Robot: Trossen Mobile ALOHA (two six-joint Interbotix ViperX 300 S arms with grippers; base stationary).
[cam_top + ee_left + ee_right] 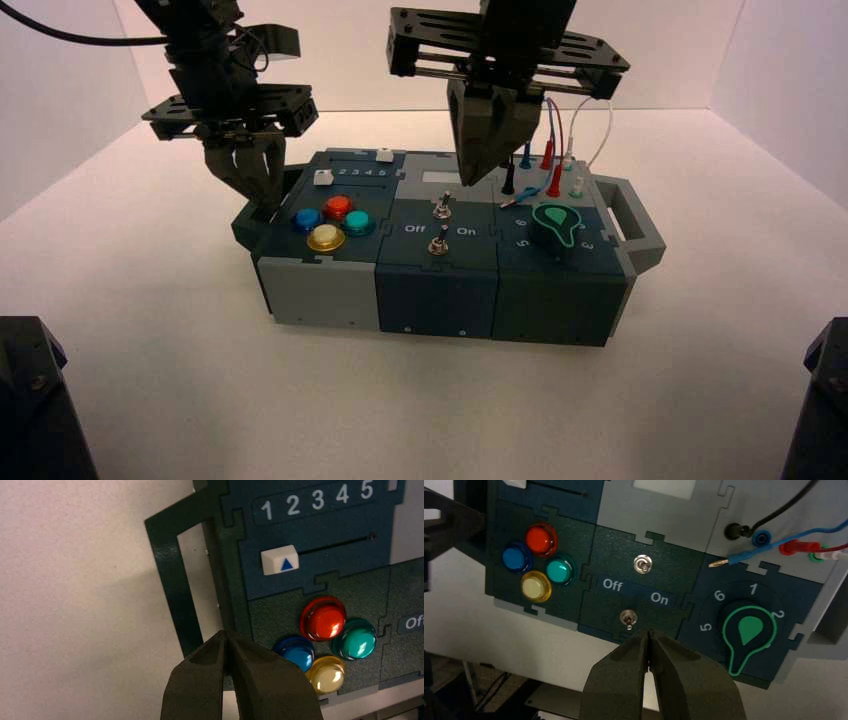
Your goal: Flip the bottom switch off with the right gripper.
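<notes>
The right gripper hung closed and empty above the box, behind the bottom switch, whose on-or-off setting was hard to make out, below the Off/On lettering; the left gripper waited by the box's left handle, partly hiding it.

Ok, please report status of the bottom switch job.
Right gripper shut, above box. Bottom switch untouched. Left gripper shut, by box's left handle. Nothing seen blocking.
</notes>
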